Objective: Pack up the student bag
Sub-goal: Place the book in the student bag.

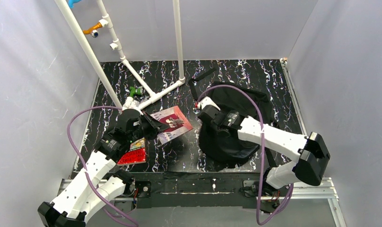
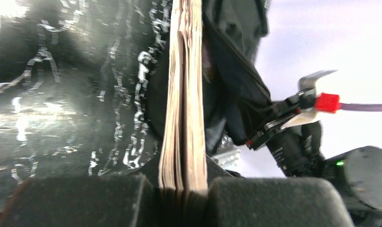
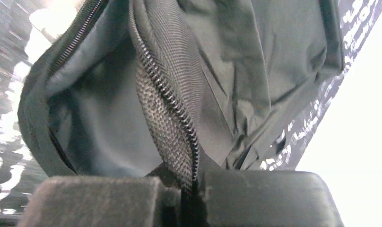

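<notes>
The black student bag [image 1: 236, 125] lies at the centre right of the table, with a strap [image 1: 201, 76] trailing toward the back. My right gripper [image 1: 202, 105] is shut on the bag's zipper edge [image 3: 172, 106] at its left side and holds the opening up. The grey lining [image 3: 99, 123] shows inside, and the pads [image 3: 274, 194] pinch the mesh and zipper. My left gripper [image 1: 149, 124] is shut on a book with a pink-red cover [image 1: 172, 124], held just left of the bag. In the left wrist view the book's page edges [image 2: 184, 94] stand between the pads [image 2: 75, 201], with the bag [image 2: 231, 56] beyond.
A second red book [image 1: 134, 155] lies on the table under my left arm. A white pipe frame [image 1: 149, 92] stands at the back left with a green object [image 1: 134, 90] beside it. Grey walls close in the left, back and right sides.
</notes>
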